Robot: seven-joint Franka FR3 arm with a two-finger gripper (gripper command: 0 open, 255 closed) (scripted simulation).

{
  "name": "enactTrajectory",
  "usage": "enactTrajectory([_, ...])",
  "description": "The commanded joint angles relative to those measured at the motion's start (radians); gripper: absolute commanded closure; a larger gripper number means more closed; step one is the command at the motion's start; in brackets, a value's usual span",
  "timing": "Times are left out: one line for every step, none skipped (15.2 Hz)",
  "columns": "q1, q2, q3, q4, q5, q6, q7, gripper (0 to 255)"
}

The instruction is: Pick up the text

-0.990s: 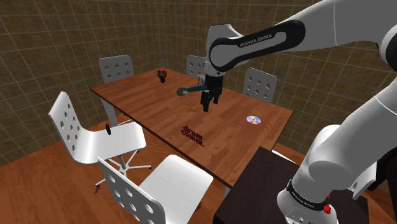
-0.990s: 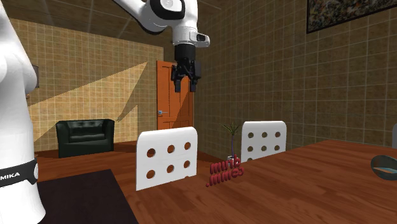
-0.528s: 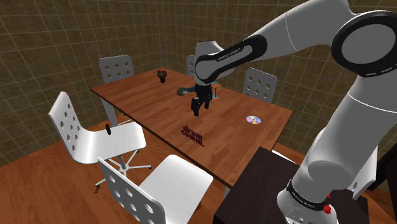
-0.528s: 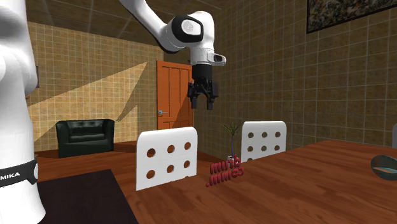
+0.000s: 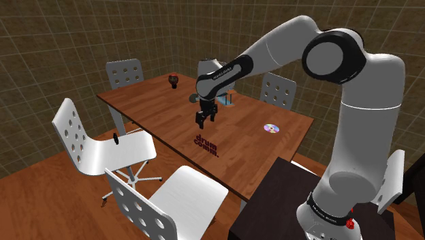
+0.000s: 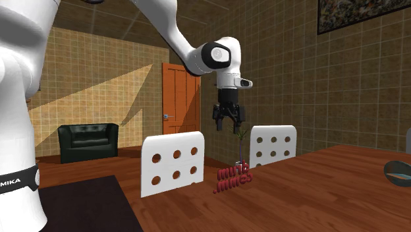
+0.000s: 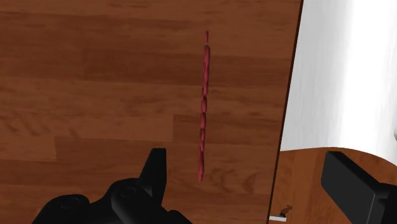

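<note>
I see a room with brown tiled walls (image 5: pixel 61 34) around a long brown wooden tabletop (image 5: pixel 150 109). The white jointed arm (image 5: pixel 357 123) rises from its dark box stand (image 5: pixel 272 204) at the shoulder view's lower right and bends over toward the middle of the tabletop. White chairs with round holes in their backs (image 5: pixel 102 146) stand around the table. One such chair back (image 6: pixel 172 165) shows just left of the task's thing in the second exterior view. In that same view an orange door (image 6: pixel 174 112) and a black sofa (image 6: pixel 87 142) sit against the far wall.

The dark red upright block of text (image 5: pixel 206 144) stands on the tabletop, near the edge closest to the chairs at the shoulder view's lower left. From the wrist camera I see it edge-on as a thin red strip (image 7: pixel 203 114), with a white chair seat (image 7: pixel 343 76) beyond the table edge beside it.

A long teal object with a round end sits further along the tabletop. A shiny round disc (image 5: pixel 272 128) lies well apart from the text toward the shoulder view's right. A small dark cup (image 5: pixel 173 81) stands near the far corner.

The black fingers (image 5: pixel 201 123) hang in the air above the text, pointing down. They are spread apart and clasp nothing. In the wrist view the red strip lies between them, nearer one finger, well below and untouched.
</note>
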Motion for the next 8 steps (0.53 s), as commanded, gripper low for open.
enactTrajectory([0.001, 0.075, -0.003, 0.052, -0.004, 0.020, 0.010, 0])
enactTrajectory([0.000, 0.114, -0.005, 0.086, -0.006, 0.024, 0.012, 0])
enactTrajectory([0.000, 0.153, -0.008, 0.121, -0.007, 0.026, 0.015, 0])
enactTrajectory([-0.001, 0.192, -0.010, 0.158, -0.008, 0.028, 0.017, 0])
enactTrajectory([-0.002, 0.232, -0.012, 0.196, -0.009, 0.028, 0.019, 0])
enactTrajectory([-0.003, 0.273, -0.014, 0.236, -0.010, 0.026, 0.021, 0])
enactTrajectory([-0.003, 0.283, -0.015, 0.247, -0.010, 0.026, 0.022, 0])
enactTrajectory([-0.003, 0.292, -0.015, 0.246, -0.010, 0.036, 0.022, 0])
